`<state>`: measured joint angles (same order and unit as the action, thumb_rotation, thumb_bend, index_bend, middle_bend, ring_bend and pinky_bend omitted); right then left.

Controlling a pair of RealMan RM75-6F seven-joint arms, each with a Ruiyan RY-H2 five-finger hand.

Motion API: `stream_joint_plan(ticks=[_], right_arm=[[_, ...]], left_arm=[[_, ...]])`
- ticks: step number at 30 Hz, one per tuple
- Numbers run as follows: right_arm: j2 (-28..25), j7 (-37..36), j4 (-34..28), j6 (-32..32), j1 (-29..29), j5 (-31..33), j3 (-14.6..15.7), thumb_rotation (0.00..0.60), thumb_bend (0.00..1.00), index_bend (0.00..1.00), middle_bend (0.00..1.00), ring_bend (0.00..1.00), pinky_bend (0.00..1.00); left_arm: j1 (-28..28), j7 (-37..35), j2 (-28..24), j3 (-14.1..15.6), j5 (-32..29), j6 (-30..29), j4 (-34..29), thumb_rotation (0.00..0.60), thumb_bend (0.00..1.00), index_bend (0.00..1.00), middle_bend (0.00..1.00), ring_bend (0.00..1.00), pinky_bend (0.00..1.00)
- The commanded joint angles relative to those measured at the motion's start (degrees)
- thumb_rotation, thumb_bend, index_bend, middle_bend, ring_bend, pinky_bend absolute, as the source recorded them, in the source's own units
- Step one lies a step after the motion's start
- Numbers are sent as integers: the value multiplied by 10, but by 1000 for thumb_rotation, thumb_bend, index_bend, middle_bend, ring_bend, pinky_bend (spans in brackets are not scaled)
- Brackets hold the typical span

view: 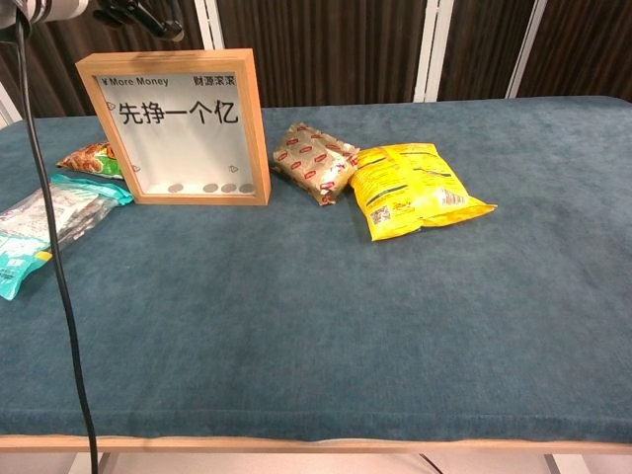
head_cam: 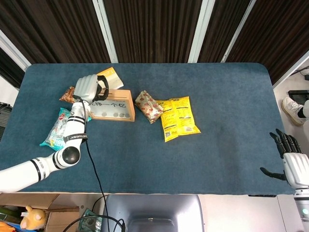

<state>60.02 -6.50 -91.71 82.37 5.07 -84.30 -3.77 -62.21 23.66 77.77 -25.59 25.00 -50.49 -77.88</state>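
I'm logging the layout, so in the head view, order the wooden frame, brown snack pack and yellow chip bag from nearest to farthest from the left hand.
From the left hand:
1. Wooden frame, right beneath it.
2. Brown snack pack, mid-table.
3. Yellow chip bag, beyond that, toward the right hand's side.

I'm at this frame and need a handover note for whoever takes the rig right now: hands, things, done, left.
Left hand: above the top left corner of the wooden frame, apparently clear of it in the chest view; grip unclear.
Right hand: open, holding nothing, off the table's right edge.
Things: frame upright; orange packet behind it, teal packet to its left, brown packet and yellow bag to its right.
Done: nothing lifted.
Left: every packet still lies on the table.
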Motion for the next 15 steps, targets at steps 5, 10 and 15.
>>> stream_joint_plan(ticks=[5, 10, 15], right_arm=[[-2, -5, 1, 4, -3, -3, 0, 600, 178, 0, 0, 0, 0], [-3, -8, 1, 5, -4, -2, 0, 600, 177, 0, 0, 0, 0], [-4, -7, 0, 4, -4, -1, 0, 600, 178, 0, 0, 0, 0]], left_arm=[[-5, 3, 5, 13, 1, 1, 6, 600, 631, 717, 1000, 1000, 1000], [-9, 6, 8, 18, -3, 1, 12, 600, 629, 718, 1000, 1000, 1000], [-10, 6, 7, 22, -5, 3, 16, 600, 626, 718, 1000, 1000, 1000]])
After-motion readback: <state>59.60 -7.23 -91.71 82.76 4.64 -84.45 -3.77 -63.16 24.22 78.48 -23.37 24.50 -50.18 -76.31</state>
